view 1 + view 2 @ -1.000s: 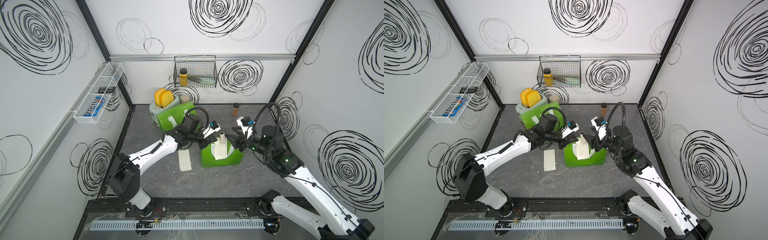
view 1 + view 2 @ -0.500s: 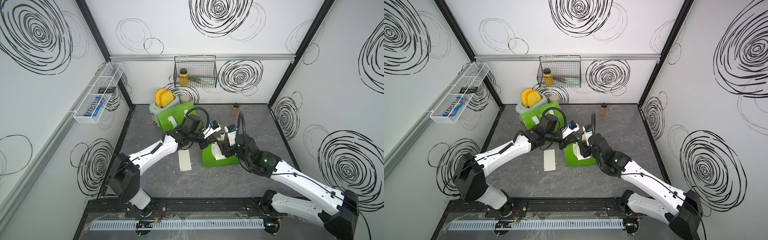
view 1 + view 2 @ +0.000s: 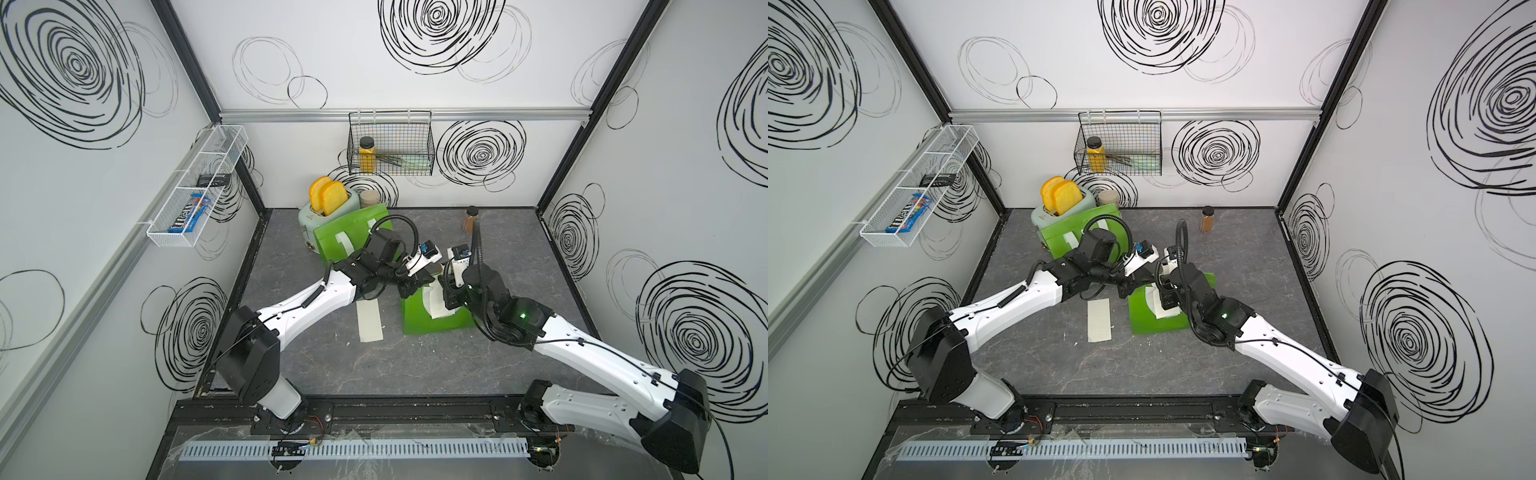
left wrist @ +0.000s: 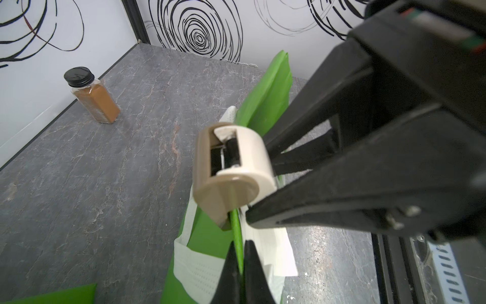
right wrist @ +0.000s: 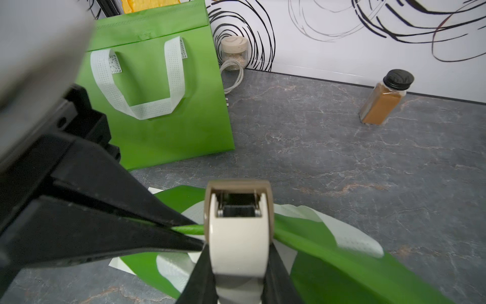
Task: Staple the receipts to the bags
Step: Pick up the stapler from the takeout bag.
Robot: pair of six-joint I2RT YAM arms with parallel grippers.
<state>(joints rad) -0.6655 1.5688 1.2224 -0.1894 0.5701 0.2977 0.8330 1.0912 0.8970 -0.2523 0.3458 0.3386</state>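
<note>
The left gripper (image 4: 239, 248) is clenched on the thin upper edge of the near bag (image 3: 432, 322), its two black fingertips (image 5: 193, 238) pinching the green fold. Just beside those tips, the right gripper (image 5: 238, 252) grasps a beige stapler (image 5: 239, 231), one finger on each flank. The stapler's long axis lies in line with the right gripper's fingers, and its open mouth points away from that wrist. The bag's edge runs crosswise through the mouth, from the left gripper's tips and out the far side. One receipt (image 4: 273, 252) lies against the bag's face right under the stapler, its long axis running down from the pinched edge; its upper end is hidden. The other receipt (image 3: 369, 318) lies flat on the table (image 3: 519, 257) on the left gripper's outer side, apart from both bags, its length running front to back, crosswise to the left arm. The far bag (image 5: 163, 105) stands upright beyond both grippers, front towards them, handle hanging as a U.
</note>
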